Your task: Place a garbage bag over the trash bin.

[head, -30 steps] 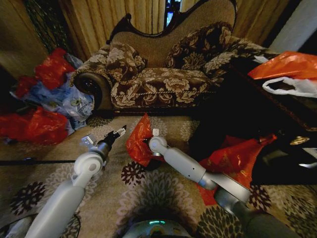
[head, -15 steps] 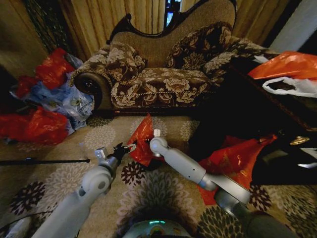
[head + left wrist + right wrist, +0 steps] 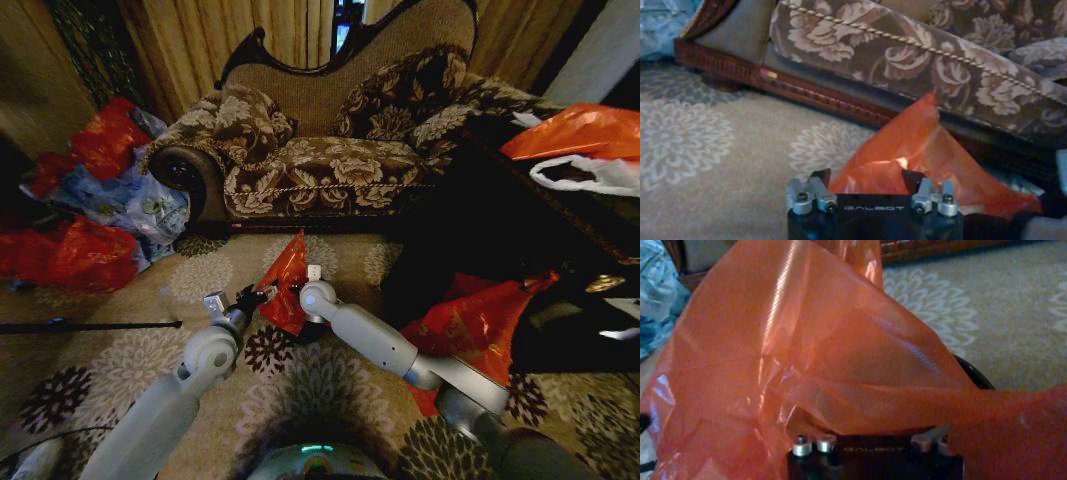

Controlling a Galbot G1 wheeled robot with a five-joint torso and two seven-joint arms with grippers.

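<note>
My left gripper (image 3: 262, 294) sits at the garbage bag (image 3: 287, 282), jaws parted, my right gripper (image 3: 870, 442) open at the film over the trash bin (image 3: 971, 374), and pulling unevenly could tear it or tip the bin.

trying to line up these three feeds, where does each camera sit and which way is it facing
Head view: on the robot's head, looking forward and down at the carpet, sofa and garbage bag; both arms show, left gripper at the bag.
Left wrist view: on the left arm, facing the bag and sofa base; its gripper shows.
Right wrist view: on the right arm, facing into the bag over the trash bin; right gripper shows.
Shared: all see the bag.
</note>
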